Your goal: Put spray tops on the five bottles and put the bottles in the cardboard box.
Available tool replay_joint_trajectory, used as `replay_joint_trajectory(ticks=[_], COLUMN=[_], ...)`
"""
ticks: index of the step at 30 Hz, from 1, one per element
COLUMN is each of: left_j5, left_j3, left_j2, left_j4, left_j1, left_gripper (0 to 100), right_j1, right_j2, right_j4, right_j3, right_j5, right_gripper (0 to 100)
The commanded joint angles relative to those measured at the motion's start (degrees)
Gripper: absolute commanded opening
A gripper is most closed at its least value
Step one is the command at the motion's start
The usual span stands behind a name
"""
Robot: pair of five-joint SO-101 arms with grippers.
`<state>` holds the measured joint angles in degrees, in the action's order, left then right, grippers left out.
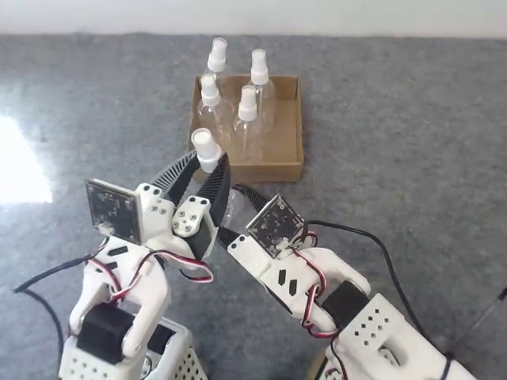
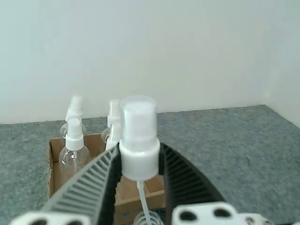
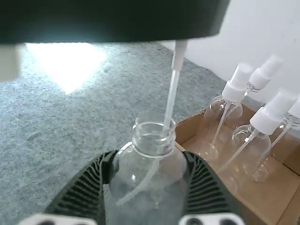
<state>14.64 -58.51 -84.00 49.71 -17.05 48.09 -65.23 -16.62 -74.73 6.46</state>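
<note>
Four capped bottles (image 1: pixel 248 119) stand in the far cardboard box (image 1: pixel 287 127); just nearer, the right gripper (image 3: pixel 150 165) clamps the fifth bottle (image 3: pixel 152 136) while the left gripper (image 2: pixel 138 168) pinches the last spray top (image 2: pixel 138 136), tube in the neck, not yet seated.

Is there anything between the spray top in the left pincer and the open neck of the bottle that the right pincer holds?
Nothing visible stands in the way. The spray top, in the left pincer, hangs above the bottle in the right pincer, and its thin tube already reaches down into the open neck.
</note>
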Motion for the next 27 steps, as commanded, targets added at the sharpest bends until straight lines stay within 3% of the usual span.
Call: replay_joint_trajectory(ticks=[1,8,14,23,27], left_j5=[-0.5,-3.2,-3.3,-3.3,-3.3], left_j3=[0.2,0.2,0.6,3.5,4.6], left_j2=[0.2,0.1,-0.3,-0.3,-0.4], left_j4=[1.7,2.8,4.8,9.5,9.7], left_j1=[-0.4,-0.4,-0.4,-3.6,-1.2], left_gripper=[9,12,21,22,22], right_j1=[-0.3,-0.3,-0.4,-3.2,-3.6], right_j2=[-2.5,-2.5,-2.6,-2.6,-5.2], right_j4=[-0.2,-0.1,0.0,0.3,-0.2], right_j3=[0.2,0.1,0.1,0.2,0.0], right_j5=[3.7,3.8,3.8,3.6,3.6], right_gripper=[1.4,1.3,1.3,1.3,1.3])
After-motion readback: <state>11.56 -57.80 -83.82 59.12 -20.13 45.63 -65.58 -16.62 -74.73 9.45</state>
